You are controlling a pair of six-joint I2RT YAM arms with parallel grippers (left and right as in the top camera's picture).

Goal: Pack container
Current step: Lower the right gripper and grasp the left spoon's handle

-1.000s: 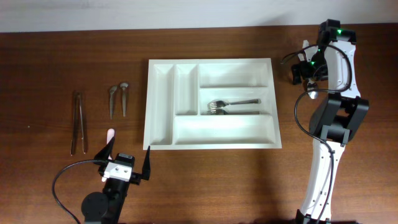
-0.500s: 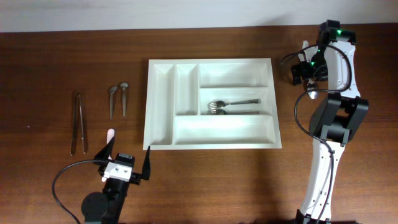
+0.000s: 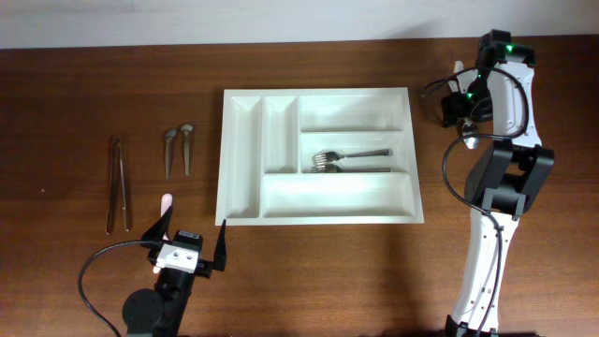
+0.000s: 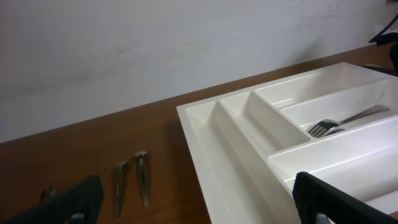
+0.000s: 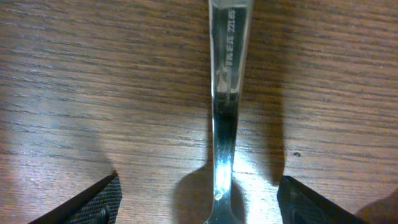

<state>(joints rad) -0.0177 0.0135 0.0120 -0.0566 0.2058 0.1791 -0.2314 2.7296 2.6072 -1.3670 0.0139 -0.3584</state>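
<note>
The container (image 3: 241, 168) is a large white tray with five compartments, in the middle of the table. Two forks (image 3: 348, 159) lie in its middle long compartment. My right gripper (image 3: 459, 95) is low over the wood to the right of the container's far corner. In the right wrist view it (image 5: 208, 202) is open, with a shiny metal utensil handle (image 5: 225, 93) lying on the table between its fingers and a gap on each side. My left gripper (image 3: 192, 231) stands open near the front edge, by the container's near left corner (image 4: 249, 124), holding nothing.
Metal tongs (image 3: 118, 183) lie at the far left. Two spoons (image 3: 178, 148) lie side by side between them and the container, and show in the left wrist view (image 4: 130, 177). A small pale utensil tip (image 3: 166, 200) rests just ahead of my left gripper.
The right gripper has started to close at the far right of the table. The left arm has not moved.
</note>
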